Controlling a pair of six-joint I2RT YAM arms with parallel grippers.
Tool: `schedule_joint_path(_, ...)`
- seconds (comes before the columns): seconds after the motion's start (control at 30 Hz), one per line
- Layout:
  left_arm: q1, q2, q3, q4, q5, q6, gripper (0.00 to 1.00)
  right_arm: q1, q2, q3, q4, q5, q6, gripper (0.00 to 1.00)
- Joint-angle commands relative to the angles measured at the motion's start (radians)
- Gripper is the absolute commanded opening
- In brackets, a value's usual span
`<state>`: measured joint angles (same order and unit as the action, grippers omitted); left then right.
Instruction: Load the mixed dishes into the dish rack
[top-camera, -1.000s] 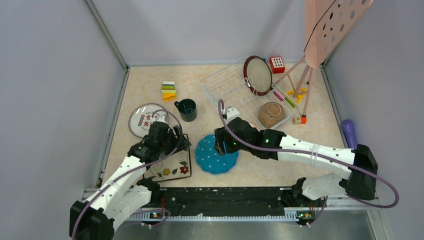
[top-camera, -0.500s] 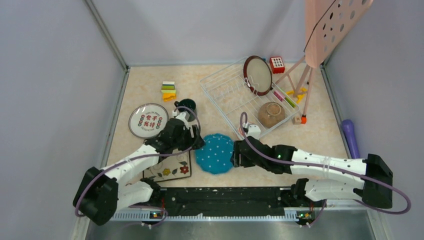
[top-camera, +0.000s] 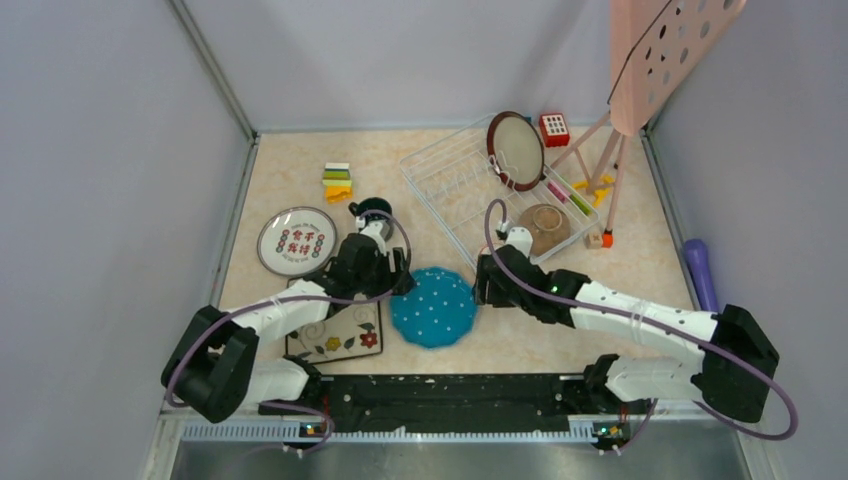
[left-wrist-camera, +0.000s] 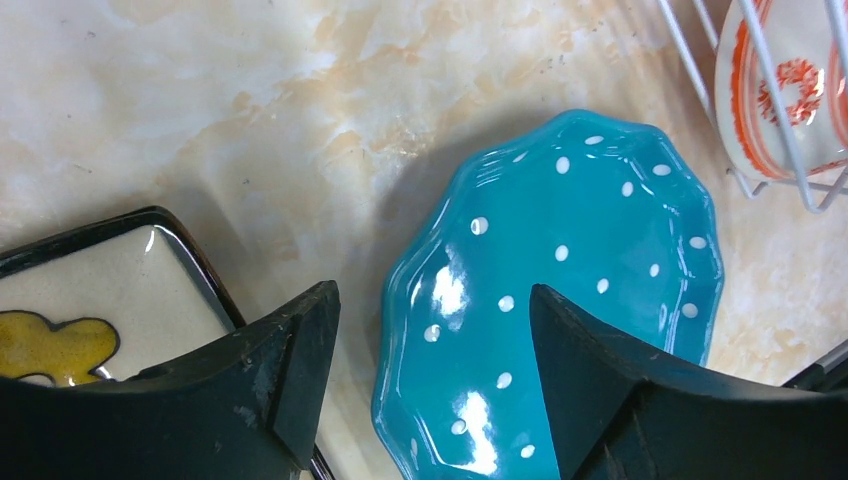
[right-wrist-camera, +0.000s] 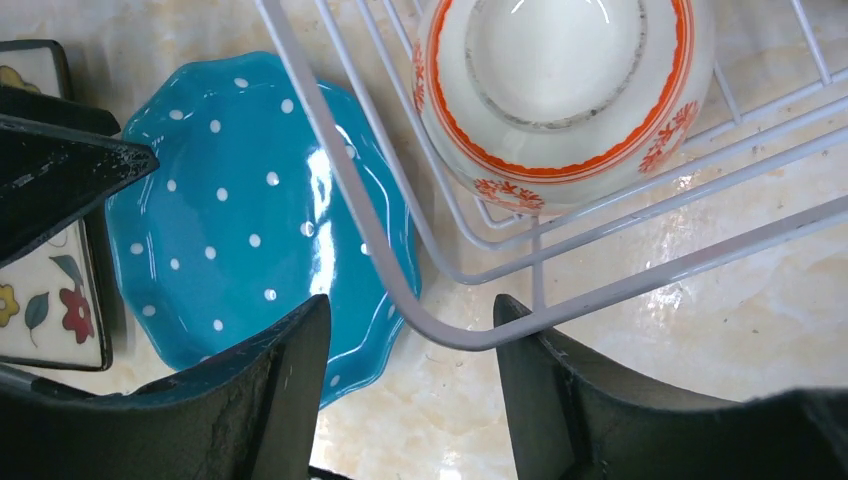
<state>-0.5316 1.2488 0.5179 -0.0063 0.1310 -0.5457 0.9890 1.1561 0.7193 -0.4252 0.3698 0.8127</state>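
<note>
Hiding most of teal mug (top-camera: 371, 207), left gripper (left-wrist-camera: 432, 300) spread, empty, right gripper (right-wrist-camera: 410, 305) spread, empty

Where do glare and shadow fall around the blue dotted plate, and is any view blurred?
Left wrist: white glare patches on the blue dotted plate near its rim, a soft shadow on the table beside it, focus sharp. Right wrist: a glare streak on the plate next to the dish rack wire, sheen on the table. Top external: even light, no glare on the plate.
</note>
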Motion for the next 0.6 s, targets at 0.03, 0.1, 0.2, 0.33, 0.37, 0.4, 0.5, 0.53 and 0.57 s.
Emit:
schedule_joint_path(0.03,0.014,0.052,0.028,0.062,0.018,0.036,0.75,-0.105,0.041,0.079,0.087,-0.035,-0.124,0.60)
schedule_joint_path(0.1,0.017,0.063,0.032,0.064,0.033,0.039,0.75,-0.145,0.052,0.093,0.092,-0.058,-0.150,0.60)
schedule_joint_path(0.2,0.016,0.070,0.033,0.065,0.044,0.044,0.75,-0.209,0.064,0.112,0.095,-0.084,-0.191,0.60)
schedule_joint_path(0.33,0.017,0.086,0.042,0.060,0.050,0.055,0.75,-0.254,0.074,0.133,0.088,-0.080,-0.221,0.60)
schedule_joint_path(0.37,0.018,0.092,0.045,0.057,0.053,0.059,0.75,-0.267,0.075,0.139,0.083,-0.088,-0.227,0.60)
schedule_joint_path(0.4,0.018,0.097,0.050,0.056,0.056,0.061,0.75,-0.271,0.075,0.144,0.080,-0.094,-0.235,0.60)
schedule_joint_path(0.5,0.018,0.120,0.067,0.042,0.061,0.076,0.74,-0.271,0.054,0.142,0.082,-0.125,-0.250,0.60)
schedule_joint_path(0.53,0.018,0.132,0.079,0.036,0.069,0.083,0.74,-0.271,0.047,0.139,0.077,-0.141,-0.250,0.60)
schedule_joint_path(0.57,0.018,0.144,0.091,0.026,0.075,0.091,0.74,-0.271,0.040,0.136,0.069,-0.160,-0.248,0.60)
